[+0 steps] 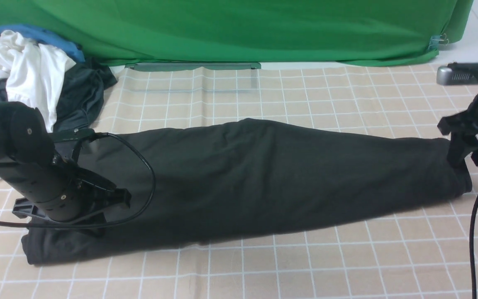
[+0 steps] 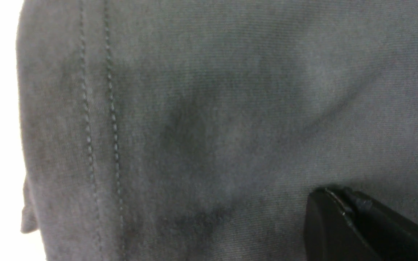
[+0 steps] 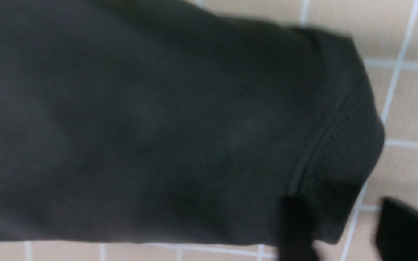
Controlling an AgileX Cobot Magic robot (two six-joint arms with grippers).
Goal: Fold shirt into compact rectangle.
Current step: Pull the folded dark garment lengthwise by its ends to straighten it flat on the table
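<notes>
The black shirt point(image 1: 264, 178) lies as a long folded band across the checked cloth, from front left to right. My left arm stands over its left end; in the left wrist view the left gripper point(image 2: 334, 197) is shut, fingertips together and resting against the fabric point(image 2: 230, 90) near a double-stitched hem. My right gripper point(image 1: 467, 160) hovers at the shirt's right end. In the right wrist view the right gripper point(image 3: 347, 228) is open: one finger point(image 3: 296, 224) is over the ribbed edge of the shirt point(image 3: 158, 127), the other over the cloth. Nothing is held.
A pile of clothes sits at the back left: a white garment point(image 1: 23, 66), a blue one point(image 1: 44, 35), a dark one point(image 1: 81, 95). A green backdrop point(image 1: 239, 29) closes the rear. The checked tablecloth point(image 1: 305, 265) runs along the front. A black cable point(image 1: 473, 232) hangs at right.
</notes>
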